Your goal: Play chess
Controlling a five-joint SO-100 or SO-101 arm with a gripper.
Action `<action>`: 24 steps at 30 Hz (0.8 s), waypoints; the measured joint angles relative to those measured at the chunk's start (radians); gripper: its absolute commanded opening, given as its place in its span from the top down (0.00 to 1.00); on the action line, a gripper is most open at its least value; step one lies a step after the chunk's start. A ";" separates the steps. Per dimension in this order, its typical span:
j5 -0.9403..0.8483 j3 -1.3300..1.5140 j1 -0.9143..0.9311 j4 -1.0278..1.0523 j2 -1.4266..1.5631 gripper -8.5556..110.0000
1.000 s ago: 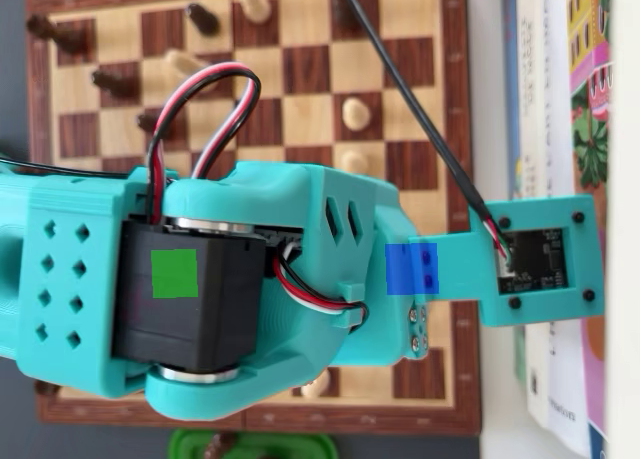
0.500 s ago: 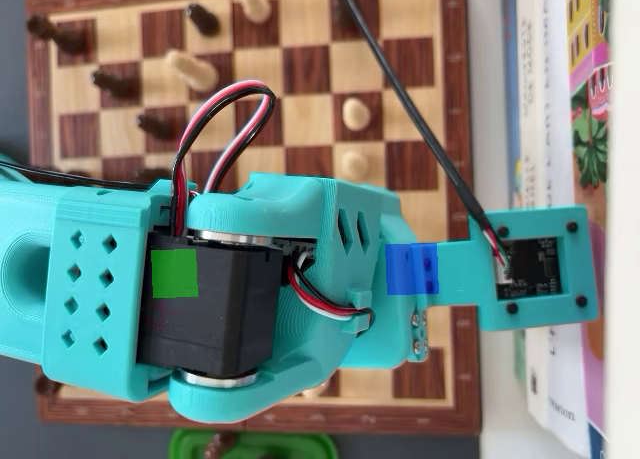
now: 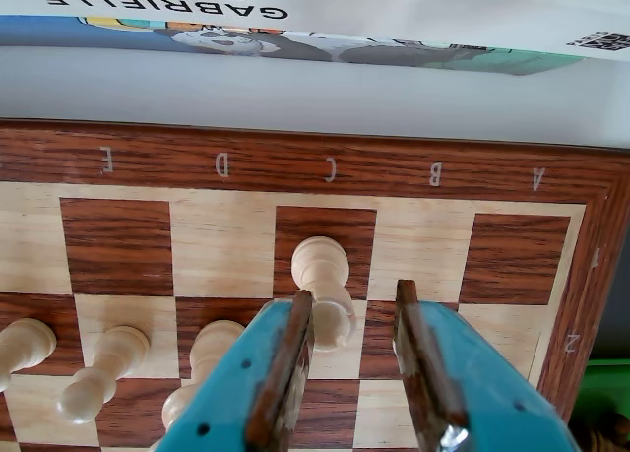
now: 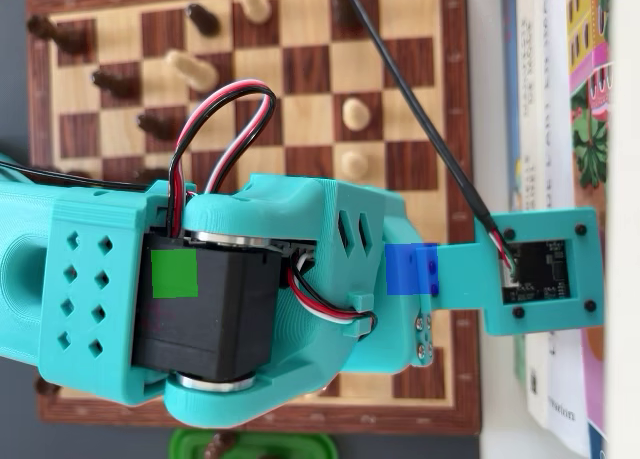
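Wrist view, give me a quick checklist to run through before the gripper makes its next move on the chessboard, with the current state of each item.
1. Jaws apart: ok, the gripper is open in the wrist view.
2. Gripper empty: ok, nothing is gripped between the fingers.
3. Target piece centred between the fingers: not ok, the nearest light piece stands in the gap, but nearer the left finger.
4. Neighbouring light pawns clear of the fingers: cannot tell, one sits partly behind the left finger.
5. Black cable clear of pieces: cannot tell from the overhead view.
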 measured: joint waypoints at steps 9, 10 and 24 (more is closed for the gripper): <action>0.000 0.000 -0.002 0.000 0.000 0.81; 0.000 0.000 -0.003 0.000 0.000 0.81; 0.026 0.000 -0.018 0.025 0.002 0.81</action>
